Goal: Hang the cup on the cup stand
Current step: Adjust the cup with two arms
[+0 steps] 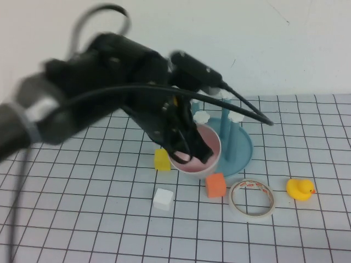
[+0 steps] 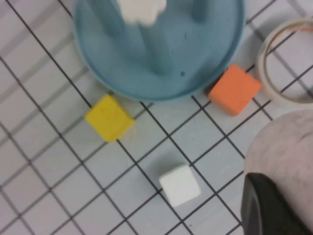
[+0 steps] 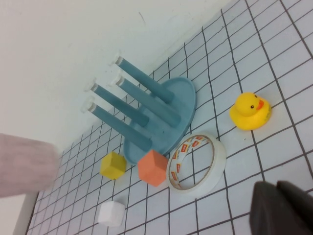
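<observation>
- cup (image 1: pixel 196 150): pale pink, off the desk, tilted with its mouth facing the camera in the high view, pinker inside showing. It sits at the stand's 9 o'clock, overlapping the base's near-left rim in that view.
- left tool (image 1: pixel 186 147): clamped on the cup, 1 finger reaching inside the mouth, the rest of it against the wall. In the left wrist view the cup's pale wall (image 2: pixel 283 161) sits right against a dark finger.
- cup stand (image 1: pixel 241 150): blue dish base, 4 upright pegs with white flower caps (image 1: pixel 202 116). All pegs are bare, so nothing is hung yet.
- step in hand, my read: carry phase. The cup is grasped and lifted and is moving away from the pegs; placement has not started.
- next move calls for: keep hold of the cup and carry it away from the stand, toward the near left.
- clutter on the desk around the stand base: yellow block (image 1: pixel 162 159) at 9 o'clock, orange block (image 1: pixel 215 185) at 6, white block (image 1: pixel 163 198) at 7, tape ring (image 1: pixel 251 198) at 5, rubber duck (image 1: pixel 300 189) at 4, well apart.
- right tool (image 3: pixel 283 208): out of the high view; only a dark edge shows in its own wrist view, parked away from the work. It is shut, holding nothing.
</observation>
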You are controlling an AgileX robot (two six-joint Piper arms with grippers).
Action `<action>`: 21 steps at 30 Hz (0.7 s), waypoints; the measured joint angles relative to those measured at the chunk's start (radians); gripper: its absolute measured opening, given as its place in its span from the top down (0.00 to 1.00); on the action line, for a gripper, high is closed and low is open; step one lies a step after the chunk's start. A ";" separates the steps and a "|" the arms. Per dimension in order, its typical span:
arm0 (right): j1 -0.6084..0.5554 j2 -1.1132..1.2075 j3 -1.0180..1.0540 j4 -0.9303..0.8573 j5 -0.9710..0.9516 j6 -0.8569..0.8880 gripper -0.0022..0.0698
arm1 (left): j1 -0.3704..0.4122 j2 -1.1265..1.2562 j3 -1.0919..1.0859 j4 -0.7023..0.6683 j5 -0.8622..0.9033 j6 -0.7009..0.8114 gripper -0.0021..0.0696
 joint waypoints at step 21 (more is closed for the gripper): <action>0.000 0.000 -0.002 0.128 0.089 -0.029 0.97 | 0.000 -0.728 0.853 0.071 -0.722 0.034 0.96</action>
